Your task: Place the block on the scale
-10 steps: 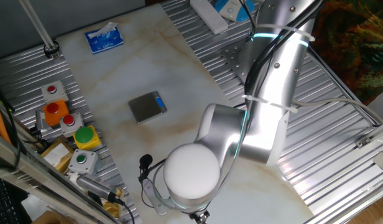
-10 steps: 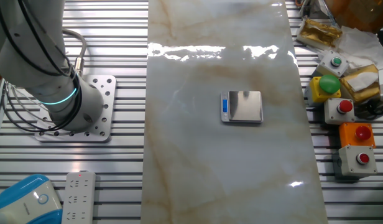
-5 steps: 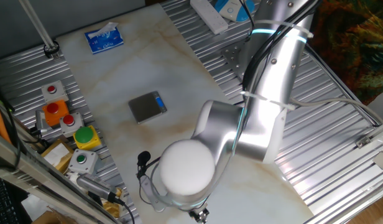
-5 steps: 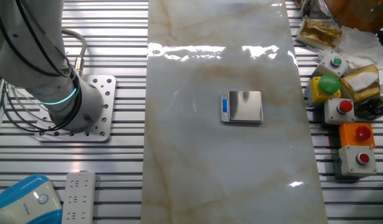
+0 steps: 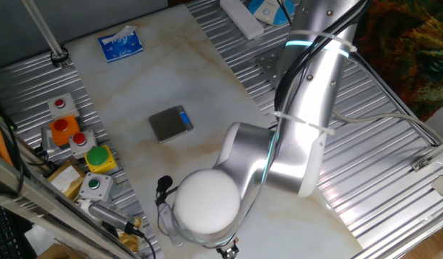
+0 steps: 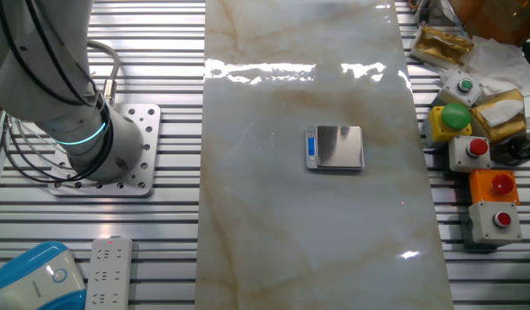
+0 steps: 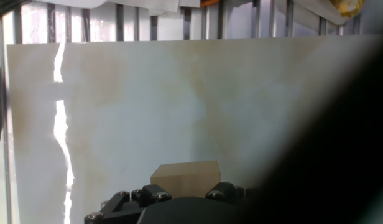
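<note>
The block [image 7: 185,177], a light tan wooden cube, shows in the hand view at the bottom, right against the black body of my gripper [image 7: 179,205]. It sits high above the marble table, so the gripper is shut on it; the fingertips themselves are hidden. In one fixed view the gripper [image 5: 228,252] only peeks out under the arm's white joint at the bottom edge. The scale [image 5: 170,124], a flat grey plate with a blue strip, lies on the marble mid-table. It also shows in the other fixed view [image 6: 338,146]. It is bare and out of the hand view.
A blue-and-white printed box [image 5: 120,43] lies at the table's far corner. Button boxes, red, orange and green [image 5: 78,137], line one side; they also show in the other fixed view [image 6: 476,151]. The arm's base [image 6: 101,155] and a power strip [image 6: 108,271] stand on the ribbed metal opposite.
The arm's elbow and white joint have swung a little to the left in one fixed view. The scale has not moved.
</note>
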You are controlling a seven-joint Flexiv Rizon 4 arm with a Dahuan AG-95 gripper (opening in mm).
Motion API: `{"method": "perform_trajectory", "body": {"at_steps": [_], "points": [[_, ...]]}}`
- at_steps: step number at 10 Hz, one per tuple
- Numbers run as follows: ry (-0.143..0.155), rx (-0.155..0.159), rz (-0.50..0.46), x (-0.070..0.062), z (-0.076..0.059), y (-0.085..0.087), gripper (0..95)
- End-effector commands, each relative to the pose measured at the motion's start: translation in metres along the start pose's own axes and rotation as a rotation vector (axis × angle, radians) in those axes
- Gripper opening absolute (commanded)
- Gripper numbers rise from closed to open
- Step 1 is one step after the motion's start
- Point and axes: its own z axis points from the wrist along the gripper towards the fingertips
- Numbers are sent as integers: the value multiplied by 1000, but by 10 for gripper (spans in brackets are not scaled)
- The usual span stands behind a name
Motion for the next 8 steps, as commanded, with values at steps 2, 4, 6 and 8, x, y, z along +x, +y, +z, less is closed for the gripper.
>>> {"method": "perform_trajectory", "body": {"at_steps": [2,4,6,8], "points": [[19,-2,28,-1,0,1,0],[37,0,56,-1,0,1,0],[47,3,82,-1,0,1,0],[46,8,75,-1,0,1,0]]}}
